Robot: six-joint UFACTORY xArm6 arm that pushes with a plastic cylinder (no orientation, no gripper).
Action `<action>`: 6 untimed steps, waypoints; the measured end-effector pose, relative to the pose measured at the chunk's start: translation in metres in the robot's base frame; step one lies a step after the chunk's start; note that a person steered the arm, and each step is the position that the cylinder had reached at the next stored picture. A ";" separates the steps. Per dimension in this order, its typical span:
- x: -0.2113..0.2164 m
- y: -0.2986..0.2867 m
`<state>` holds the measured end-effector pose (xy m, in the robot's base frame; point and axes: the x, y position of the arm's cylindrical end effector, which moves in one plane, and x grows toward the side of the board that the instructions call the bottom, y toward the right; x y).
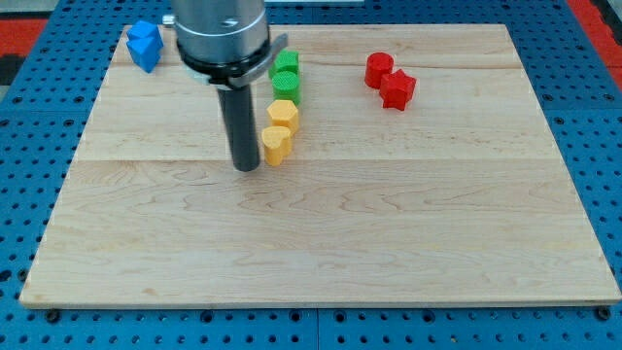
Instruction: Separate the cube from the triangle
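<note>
Two blue blocks sit pressed together at the view's top left corner of the wooden board: the upper one [143, 35] and the lower one [148, 56]. I cannot tell which is the cube and which the triangle. My tip [246, 167] rests on the board well to the right of and below them. It sits just left of the lower yellow block [277, 146], close to it or touching it. The arm's grey housing [222, 34] hides the board behind it.
A column runs down the view's middle: two green blocks [286, 64] [285, 87], then a yellow block [283, 114] and the lower yellow one. A red cylinder [378, 68] and a red star [398, 89] touch at the top right. The board [389, 243] lies on a blue pegboard.
</note>
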<state>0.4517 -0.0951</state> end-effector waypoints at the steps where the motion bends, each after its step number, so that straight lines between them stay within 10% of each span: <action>1: -0.036 -0.091; 2: -0.109 -0.205; 6: -0.222 -0.200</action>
<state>0.2298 -0.2953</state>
